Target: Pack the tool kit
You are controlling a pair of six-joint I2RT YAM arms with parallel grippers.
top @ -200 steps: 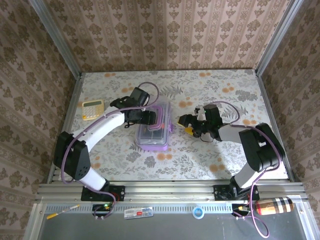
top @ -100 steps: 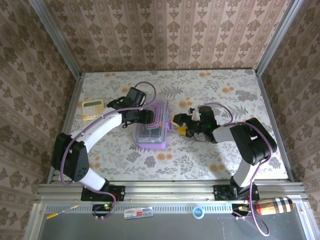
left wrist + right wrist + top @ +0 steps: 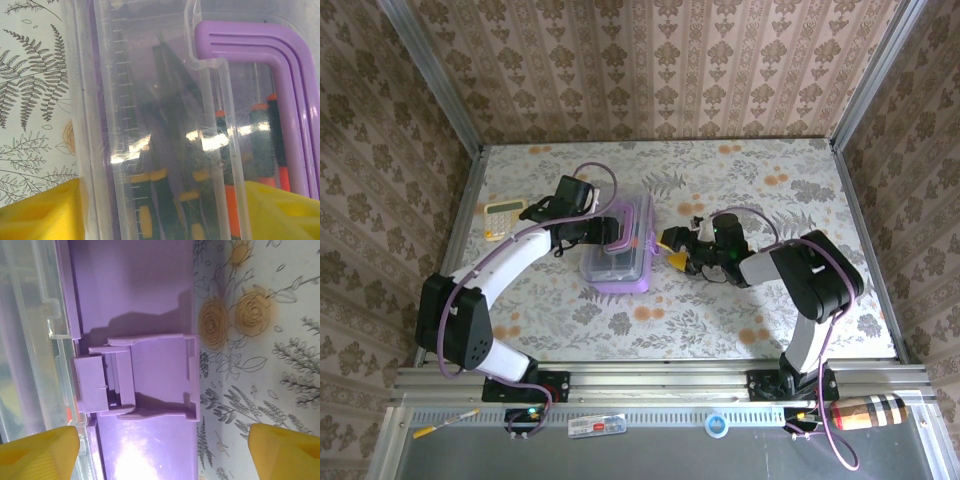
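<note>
Left claw [image 3: 607, 236] clasps the tool kit [image 3: 620, 268]; right claw [image 3: 671, 250], spread wide, faces its purple side.

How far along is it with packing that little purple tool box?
Done: the screwdrivers lie inside the purple box and the clear lid is on. In hand: the left gripper straddles the lid, grip unclear, while the right gripper, open, faces the side latch. Left: probably snapping that latch shut; I can't tell whether it is fastened.
</note>
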